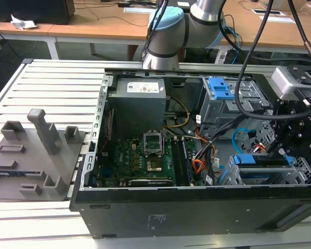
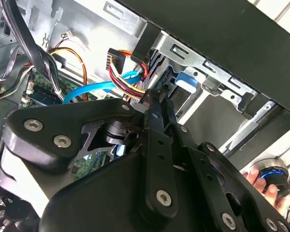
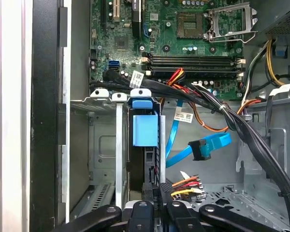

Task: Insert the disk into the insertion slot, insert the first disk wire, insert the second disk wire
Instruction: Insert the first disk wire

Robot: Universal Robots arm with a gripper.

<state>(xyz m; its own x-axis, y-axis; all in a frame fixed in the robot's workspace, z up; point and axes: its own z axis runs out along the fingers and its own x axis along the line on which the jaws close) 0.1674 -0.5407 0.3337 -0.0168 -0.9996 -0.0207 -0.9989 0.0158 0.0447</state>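
The disk (image 1: 256, 174) sits on edge in the insertion slot (image 1: 302, 171) at the exterior view's lower right, and its blue carrier (image 3: 145, 129) shows at the bay's mouth. My gripper (image 1: 282, 152) hangs over the disk's end. In both wrist views its fingers (image 2: 157, 111) are together on the black plug of a disk wire with yellow, red and black strands (image 2: 123, 72), held against the disk's edge (image 3: 152, 162). The plug's strands (image 3: 186, 184) run off beside my gripper (image 3: 157, 195). A second disk wire, flat and blue (image 3: 203, 147), hangs loose above the case floor.
A taller grey cage with a blue latch (image 1: 220, 88) stands behind the slot. Black cable bundles (image 3: 241, 130) cross the case beside the motherboard (image 1: 145, 161). A grey fixture block (image 1: 36, 155) lies on the slatted table at the exterior view's left. A hand (image 2: 261, 182) holds a blue-ringed knob.
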